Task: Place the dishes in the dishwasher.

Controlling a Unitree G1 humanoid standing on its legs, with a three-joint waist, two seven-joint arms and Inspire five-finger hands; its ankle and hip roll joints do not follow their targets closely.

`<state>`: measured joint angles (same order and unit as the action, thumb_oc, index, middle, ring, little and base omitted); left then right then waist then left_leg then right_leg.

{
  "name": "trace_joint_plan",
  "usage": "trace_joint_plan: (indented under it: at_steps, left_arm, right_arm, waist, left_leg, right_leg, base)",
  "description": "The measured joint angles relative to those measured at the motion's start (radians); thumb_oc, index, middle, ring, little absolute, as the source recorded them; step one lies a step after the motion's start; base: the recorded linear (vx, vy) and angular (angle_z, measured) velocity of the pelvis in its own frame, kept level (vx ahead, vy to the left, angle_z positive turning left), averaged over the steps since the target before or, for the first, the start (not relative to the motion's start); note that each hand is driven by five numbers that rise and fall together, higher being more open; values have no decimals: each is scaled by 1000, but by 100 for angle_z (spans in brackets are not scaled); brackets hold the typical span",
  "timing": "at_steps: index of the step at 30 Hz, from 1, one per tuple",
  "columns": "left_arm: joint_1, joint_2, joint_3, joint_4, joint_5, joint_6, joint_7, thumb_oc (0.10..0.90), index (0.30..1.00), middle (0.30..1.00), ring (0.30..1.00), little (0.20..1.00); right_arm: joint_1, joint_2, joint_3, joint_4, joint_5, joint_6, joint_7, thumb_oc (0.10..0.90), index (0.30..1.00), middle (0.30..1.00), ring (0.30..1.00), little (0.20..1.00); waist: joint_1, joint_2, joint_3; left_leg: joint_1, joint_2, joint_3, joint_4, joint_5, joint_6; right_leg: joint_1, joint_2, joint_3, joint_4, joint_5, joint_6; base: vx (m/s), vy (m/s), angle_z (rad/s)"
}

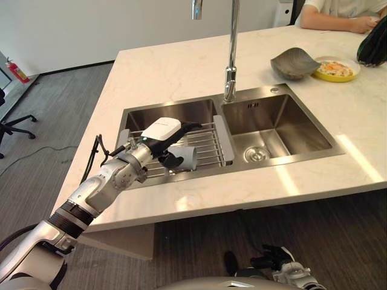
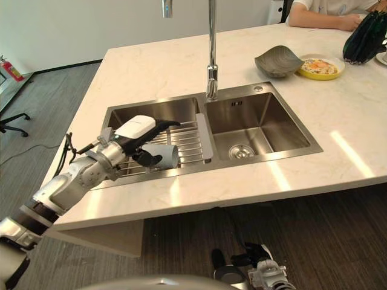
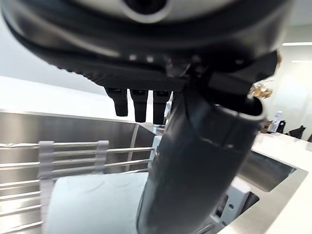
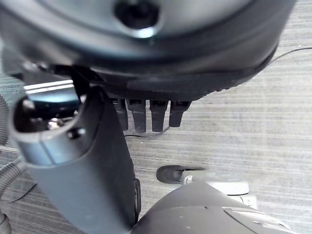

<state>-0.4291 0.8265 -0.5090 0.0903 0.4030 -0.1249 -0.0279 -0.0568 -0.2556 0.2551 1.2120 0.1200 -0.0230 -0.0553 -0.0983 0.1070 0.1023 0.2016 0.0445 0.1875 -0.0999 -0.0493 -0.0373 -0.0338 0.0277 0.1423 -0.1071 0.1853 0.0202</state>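
A grey cup (image 1: 186, 158) lies on its side on a wire rack (image 1: 208, 140) across the left basin of the steel sink (image 1: 275, 124). My left hand (image 1: 162, 133), its back under a white cover, hovers right above the cup. Its fingers reach out straight over the cup, and the thumb (image 3: 204, 156) drops down beside the cup's near end; the pale cup (image 3: 92, 204) lies just under the palm. The hand is open. A grey bowl (image 1: 294, 62) and a yellow plate (image 1: 335, 68) with food stand on the counter at the far right. My right hand (image 1: 275, 258) hangs low over the floor, open.
A tall faucet (image 1: 231, 54) rises behind the divider between the two basins. A dark green object (image 1: 372, 45) stands by the plate, and a person's arm (image 1: 338, 19) rests on the counter's far corner. An office chair (image 1: 12, 124) stands on the floor at the left.
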Motion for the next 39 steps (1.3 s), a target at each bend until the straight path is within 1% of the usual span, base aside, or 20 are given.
trace_joint_plan:
  at_steps: [3,5,9,18,19,20,21,23,25,28,29,30,31,33,34,35,36,37,38,39]
  left_arm:
    - [0,0,-7,25,0,6,-10,800,900,900,900,900]
    - [-2,1,-37,34,0,15,-24,800,900,900,900,900]
    - [-2,0,-64,34,0,17,-36,800,900,900,900,900]
    - [-48,-16,-104,102,0,27,-59,800,900,900,900,900]
    - [-88,-30,-135,131,3,27,-59,800,900,900,900,900]
    - [-88,-30,-135,131,3,27,-59,800,900,900,900,900]
    - [-113,-45,-153,153,13,25,-62,800,900,900,900,900]
    - [-132,-69,-157,190,33,20,-61,800,900,900,900,900]
    - [-145,-104,-188,253,43,31,-60,800,900,900,900,900]
    - [-152,-163,-190,308,65,49,-53,800,900,900,900,900]
    - [-153,-193,-185,346,62,50,-43,800,900,900,900,900]
    - [-156,-273,-129,417,58,56,-14,800,900,900,900,900]
    - [-168,-295,-113,449,57,65,-13,800,900,900,900,900]
    - [-212,-294,-156,508,56,72,-30,800,900,900,900,900]
    - [-212,-294,-156,508,56,72,-30,800,900,900,900,900]
    - [-217,-295,-161,524,56,70,-35,422,333,333,333,333]
    - [-220,-304,-162,538,57,71,-37,400,300,300,300,300]
    - [-222,-323,-158,559,58,75,-35,400,300,300,300,300]
    - [-222,-327,-155,562,61,79,-33,400,300,300,300,300]
    - [-222,-322,-155,561,62,81,-29,400,300,300,300,300]
  right_arm:
    - [1,0,0,0,0,0,0,800,900,900,900,900]
    - [1,-1,0,0,1,1,2,800,900,900,900,900]
    - [0,-1,0,0,1,1,7,800,900,900,900,900]
    - [-10,-5,1,0,4,8,20,800,900,900,900,900]
    - [-10,-7,2,1,3,13,24,800,900,900,900,900]
    - [-10,-7,2,1,3,13,24,800,900,900,900,900]
    - [-9,-7,5,0,2,12,24,800,900,900,900,900]
    - [-9,-8,7,-1,2,11,24,800,900,900,900,900]
    - [-17,-9,12,0,0,12,24,800,900,900,900,900]
    - [-17,-10,12,0,0,14,24,800,900,900,900,900]
    - [-17,-12,12,0,0,16,24,800,900,900,900,900]
    - [-19,-15,13,2,-1,25,25,800,900,900,900,900]
    - [-25,-18,33,2,-1,30,25,800,900,900,900,900]
    - [-31,-23,50,3,-2,36,29,800,900,900,900,900]
    - [-31,-23,50,3,-2,36,29,800,900,900,900,900]
    - [-32,-25,50,3,-2,39,31,800,900,900,900,900]
    - [-32,-26,50,4,-2,43,31,800,900,900,900,900]
    - [-36,-27,50,12,-2,47,33,800,900,900,900,900]
    - [-42,-25,51,20,-2,46,37,800,900,900,900,900]
    - [-42,-25,51,21,-2,46,39,800,900,900,900,900]
  waist:
    - [0,0,0]
    - [0,0,1]
    - [0,0,1]
    - [-5,-2,2]
    - [-1,-2,2]
    - [-1,-2,2]
    - [-7,-2,2]
    - [-8,-2,2]
    - [-14,-2,2]
    - [-16,-2,2]
    - [-16,-2,1]
    - [-13,1,-1]
    - [-14,0,-2]
    - [-16,3,-7]
    - [-16,3,-7]
    - [-17,6,-11]
    - [-16,5,-13]
    - [-15,8,-19]
    - [-14,5,-19]
    - [-14,8,-22]
  left_leg:
    - [0,0,0,0,-1,1]
    - [1,-1,2,0,-2,1]
    - [1,-2,4,0,-3,2]
    - [3,-2,8,0,-4,2]
    - [3,-3,8,0,-4,2]
    - [3,-3,8,0,-4,2]
    - [4,-5,10,0,-5,3]
    - [6,-5,14,0,-6,4]
    - [8,-6,21,0,-7,6]
    - [8,-7,22,0,-7,7]
    - [8,-6,22,0,-8,7]
    - [10,-6,21,0,-8,7]
    - [10,-7,20,0,-8,7]
    - [10,-7,21,0,-8,7]
    - [10,-7,21,0,-8,7]
    - [9,-8,22,0,-8,8]
    - [7,-7,23,0,-8,8]
    - [7,-7,23,0,-8,8]
    - [7,-7,23,0,-8,8]
    - [7,-7,23,0,-8,8]
  right_leg:
    - [0,0,1,0,0,1]
    - [0,0,3,0,1,1]
    - [-1,0,5,0,2,3]
    - [0,1,8,0,3,4]
    - [0,-1,8,0,4,5]
    - [0,-1,8,0,4,5]
    - [0,-1,11,0,4,5]
    - [0,0,16,0,4,6]
    - [-1,0,22,0,5,8]
    - [-1,0,23,0,5,8]
    - [0,0,22,0,5,8]
    - [1,-1,21,0,5,7]
    - [2,-1,22,0,5,8]
    - [3,-1,22,0,5,8]
    - [3,-1,22,0,5,8]
    - [3,-1,23,0,3,5]
    - [3,-1,23,0,2,4]
    - [3,-2,22,0,2,4]
    - [3,-2,21,0,2,4]
    - [2,-2,21,0,2,4]
  base:
    - [0,0,0]
    - [0,0,0]
    - [0,0,0]
    - [0,0,0]
    - [0,0,0]
    - [0,0,0]
    - [-9,9,-3]
    - [-9,6,-8]
    - [-8,-4,-10]
    - [0,0,0]
    - [0,0,0]
    - [0,0,0]
    - [0,0,0]
    - [0,0,0]
    - [0,0,0]
    - [0,0,0]
    - [0,0,0]
    - [0,0,0]
    - [0,0,0]
    - [0,0,0]
